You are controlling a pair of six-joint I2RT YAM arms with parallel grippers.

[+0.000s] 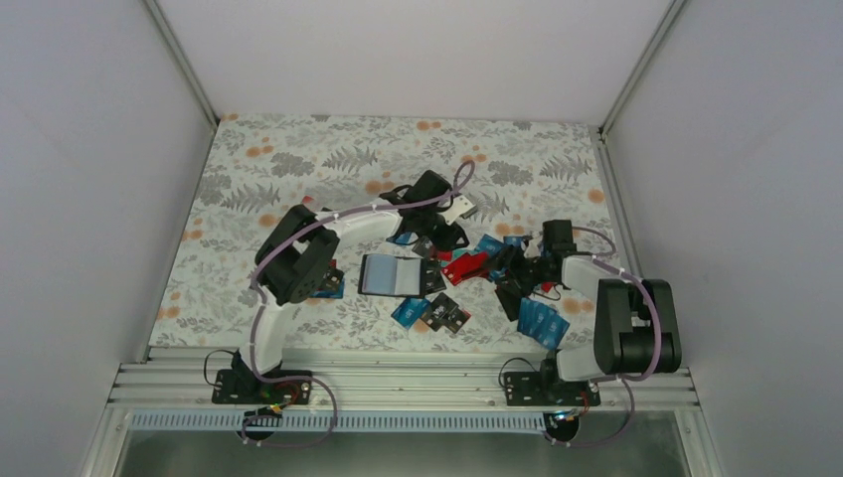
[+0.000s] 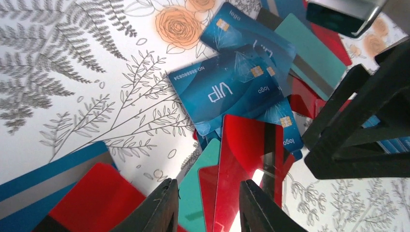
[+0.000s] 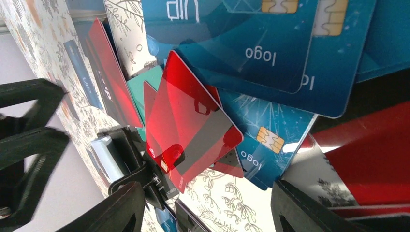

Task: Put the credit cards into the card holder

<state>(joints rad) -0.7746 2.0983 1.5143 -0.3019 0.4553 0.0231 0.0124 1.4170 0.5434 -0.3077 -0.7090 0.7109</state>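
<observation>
The card holder lies open on the floral table, grey inside with a black flap; its strap shows in the right wrist view. Credit cards in blue, red and teal are heaped right of it. My left gripper hangs over the heap, its jaws partly apart astride a tilted red card and a teal card; whether they pinch them is unclear. My right gripper faces it from the right, open over bare cloth, just short of the fanned red cards.
More cards lie loose: a blue stack by the right arm, black and blue ones in front of the holder, some under the left elbow. A blue VIP card tops the heap. White walls close in the table.
</observation>
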